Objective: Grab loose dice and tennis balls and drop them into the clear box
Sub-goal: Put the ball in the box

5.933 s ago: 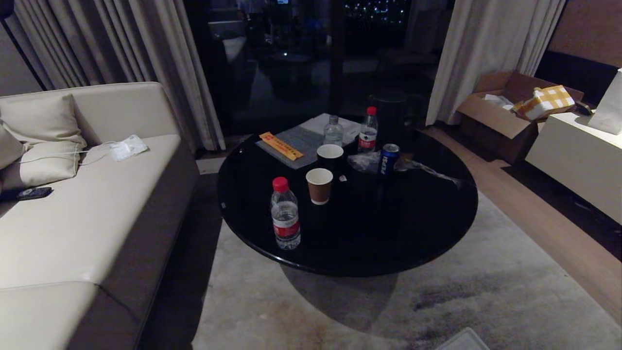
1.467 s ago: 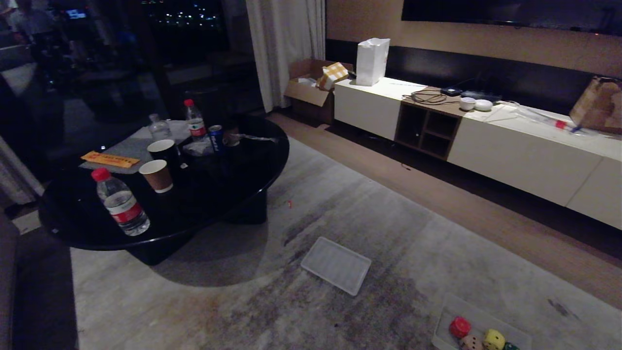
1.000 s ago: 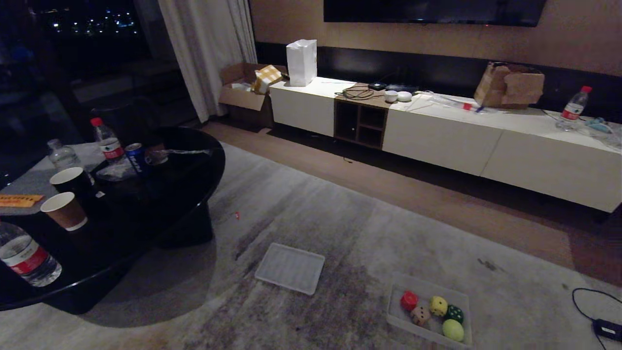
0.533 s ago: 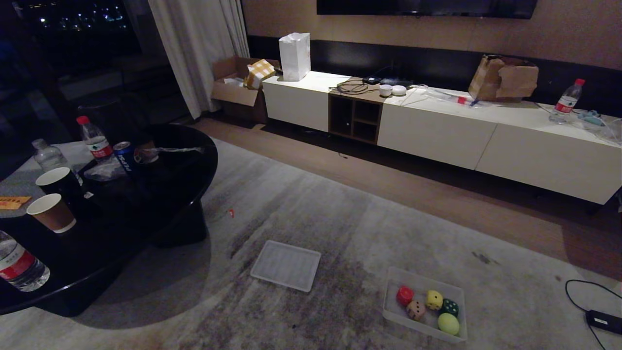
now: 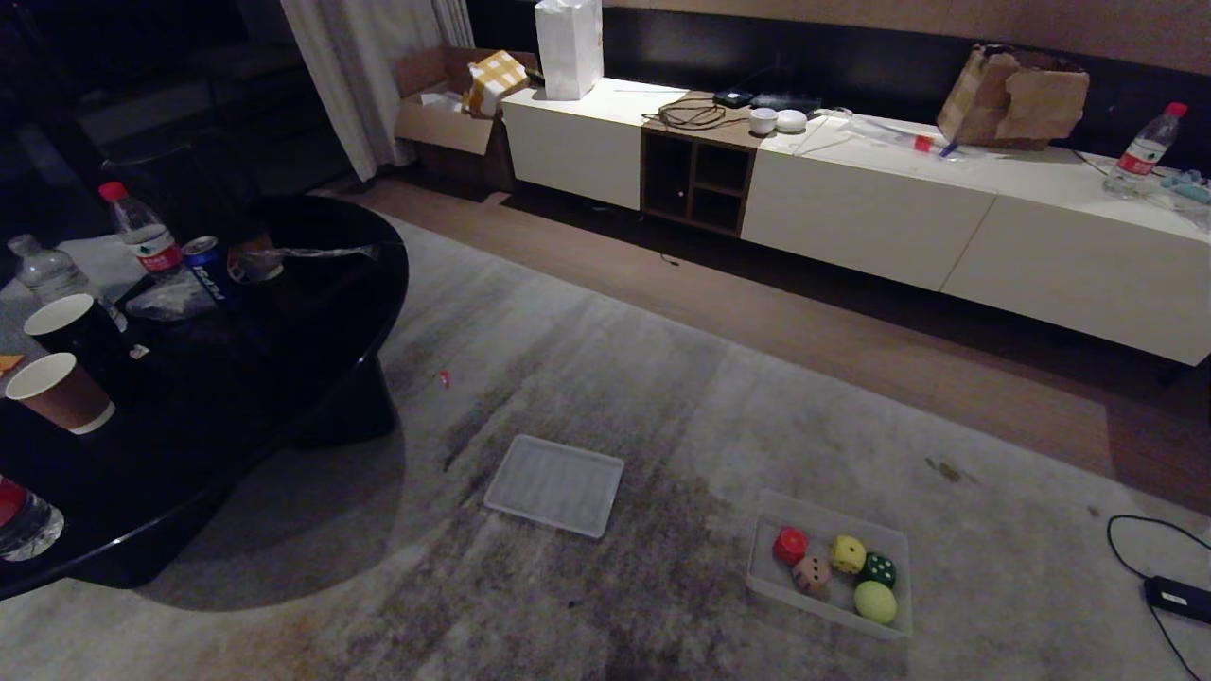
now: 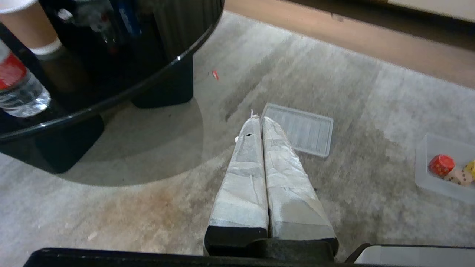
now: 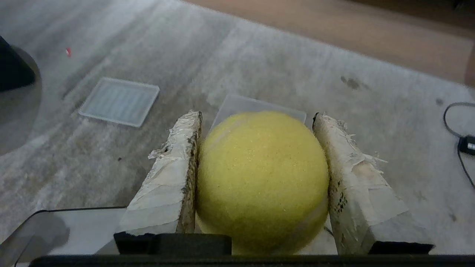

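Observation:
The clear box (image 5: pixel 763 567) lies on the carpet at the lower right of the head view. In it sit a red die (image 5: pixel 790 545), a tan die (image 5: pixel 812 573), a yellow die (image 5: pixel 848 553), a dark green die (image 5: pixel 878 569) and one tennis ball (image 5: pixel 875 602). Neither gripper shows in the head view. My right gripper (image 7: pixel 256 116) is shut on a second tennis ball (image 7: pixel 261 178), with the clear box (image 7: pixel 241 104) on the floor beyond it. My left gripper (image 6: pixel 256 118) is shut and empty above the carpet; the clear box (image 6: pixel 423 163) is off to its side.
A flat white ribbed panel (image 5: pixel 554 484) lies on the carpet left of the box. A round black table (image 5: pixel 331 312) with bottles and cups stands at the left. A long low cabinet (image 5: pixel 851 208) runs along the far wall. A cable and adapter (image 5: pixel 1173 596) lie at the right edge.
The head camera swung from the black table round to the carpet, then tipped down, so the whole scene shifted. The box and its contents stayed put.

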{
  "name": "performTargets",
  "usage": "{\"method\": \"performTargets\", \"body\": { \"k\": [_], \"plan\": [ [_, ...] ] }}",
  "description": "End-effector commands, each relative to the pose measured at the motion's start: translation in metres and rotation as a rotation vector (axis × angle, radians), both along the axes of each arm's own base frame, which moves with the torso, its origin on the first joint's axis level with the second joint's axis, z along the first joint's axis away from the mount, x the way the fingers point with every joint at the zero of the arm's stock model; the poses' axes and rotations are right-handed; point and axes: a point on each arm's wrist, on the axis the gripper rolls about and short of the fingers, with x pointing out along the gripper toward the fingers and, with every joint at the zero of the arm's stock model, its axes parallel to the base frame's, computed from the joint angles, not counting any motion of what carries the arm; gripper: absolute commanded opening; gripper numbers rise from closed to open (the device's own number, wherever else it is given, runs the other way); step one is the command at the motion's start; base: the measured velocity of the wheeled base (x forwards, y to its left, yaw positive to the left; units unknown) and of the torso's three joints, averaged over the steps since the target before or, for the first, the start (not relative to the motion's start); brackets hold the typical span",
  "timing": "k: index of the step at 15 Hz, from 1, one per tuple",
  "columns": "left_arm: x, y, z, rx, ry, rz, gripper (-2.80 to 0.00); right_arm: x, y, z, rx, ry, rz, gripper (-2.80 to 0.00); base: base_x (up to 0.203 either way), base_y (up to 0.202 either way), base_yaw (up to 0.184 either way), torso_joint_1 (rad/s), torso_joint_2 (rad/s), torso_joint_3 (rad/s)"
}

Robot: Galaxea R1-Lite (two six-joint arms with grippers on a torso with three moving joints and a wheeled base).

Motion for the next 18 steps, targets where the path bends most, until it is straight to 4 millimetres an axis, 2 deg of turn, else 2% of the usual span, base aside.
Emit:
{"method": "performTargets", "body": {
  "k": [1,18],
  "plan": [
    [0.0002,0.0,-0.0004,0.001,0.003,0.001,-2.8,0.0,0.0,0.0,0.001,0.003,0.0,-2.8,0.0,0.0,0.0,0.007,0.0,-0.207],
    [0.0002,0.0,-0.0002,0.004,0.001,0.001,-2.8,0.0001,0.0,-0.0001,-0.001,0.002,0.0,-2.8,0.0,0.0,0.0,0.003,0.0,-0.196]
  ]
}}
